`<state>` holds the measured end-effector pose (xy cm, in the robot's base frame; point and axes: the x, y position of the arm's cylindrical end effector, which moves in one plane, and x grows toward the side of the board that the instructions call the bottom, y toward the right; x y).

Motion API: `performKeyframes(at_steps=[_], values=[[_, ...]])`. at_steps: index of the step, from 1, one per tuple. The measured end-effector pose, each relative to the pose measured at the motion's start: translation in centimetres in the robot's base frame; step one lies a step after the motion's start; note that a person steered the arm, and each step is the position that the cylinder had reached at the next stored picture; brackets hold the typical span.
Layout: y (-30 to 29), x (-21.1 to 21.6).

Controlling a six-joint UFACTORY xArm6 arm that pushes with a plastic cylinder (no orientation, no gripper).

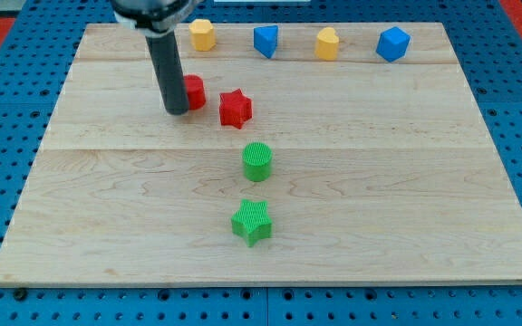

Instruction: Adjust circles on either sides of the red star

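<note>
The red star (236, 109) lies in the upper left part of the wooden board (379, 181). A red circle (194, 91) sits just to its left, partly hidden by my rod. My tip (177, 111) rests on the board touching the red circle's left side. A green circle (257, 161) lies below and slightly right of the red star, apart from it.
A green star (252, 222) lies below the green circle. Along the view's top edge stand a yellow block (203, 34), a blue block (265, 41), a yellow heart-like block (327, 43) and a blue block (392, 43).
</note>
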<state>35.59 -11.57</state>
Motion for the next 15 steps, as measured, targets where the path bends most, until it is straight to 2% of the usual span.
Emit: performKeyframes(at_steps=[2, 3, 5, 6, 7, 8, 10, 11, 12, 13, 14, 15], values=[[-2.5, -1.3], [-1.3, -2.8], [5.4, -2.4], [3.9, -2.2], [1.9, -4.3], [5.4, -4.3], [8.8, -1.2], [15.8, -0.1], [19.5, 5.9], [16.8, 9.1], [11.8, 9.2], [14.3, 11.2]])
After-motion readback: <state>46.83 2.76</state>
